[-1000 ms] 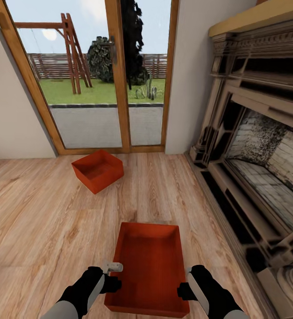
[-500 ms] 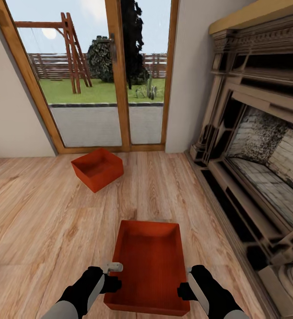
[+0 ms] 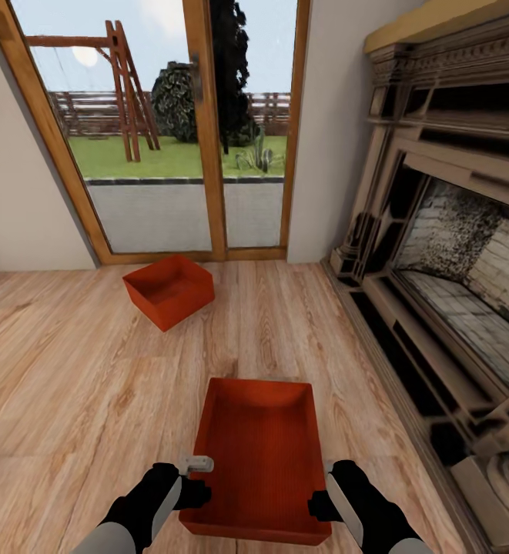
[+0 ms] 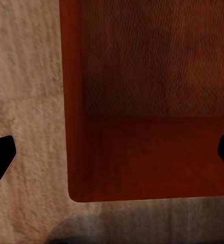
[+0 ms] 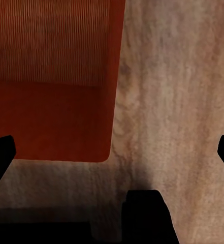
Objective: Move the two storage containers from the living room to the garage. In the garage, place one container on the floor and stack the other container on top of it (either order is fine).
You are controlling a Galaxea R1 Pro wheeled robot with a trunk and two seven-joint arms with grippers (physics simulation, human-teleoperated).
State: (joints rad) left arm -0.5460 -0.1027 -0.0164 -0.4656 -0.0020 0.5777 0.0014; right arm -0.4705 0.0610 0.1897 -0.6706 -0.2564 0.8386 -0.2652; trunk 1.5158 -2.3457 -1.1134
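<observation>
Two red-orange storage containers lie on the light wood-plank flooring of the living room. The near container (image 3: 258, 454) is straight ahead, its open top facing up. My left gripper (image 3: 199, 478) hovers at its near left corner and my right gripper (image 3: 324, 491) at its near right corner. In the left wrist view the near container (image 4: 142, 101) fills the space between the wide-apart fingertips of the left gripper (image 4: 112, 157), which is open. The right gripper (image 5: 112, 155) is open too, over the container's corner (image 5: 56, 76). The far container (image 3: 169, 291) sits turned at an angle by the glass doors.
Wood-framed glass doors (image 3: 200, 138) close off the far side, with beige wall on either side. A dark carved fireplace (image 3: 439, 254) runs along the right, its hearth edge close to the near container. Open plank flooring (image 3: 61, 385) spreads to the left.
The whole picture has shifted slightly, with both containers and the doors a little higher than before, so the camera has moved. Both grippers hold the same pose.
</observation>
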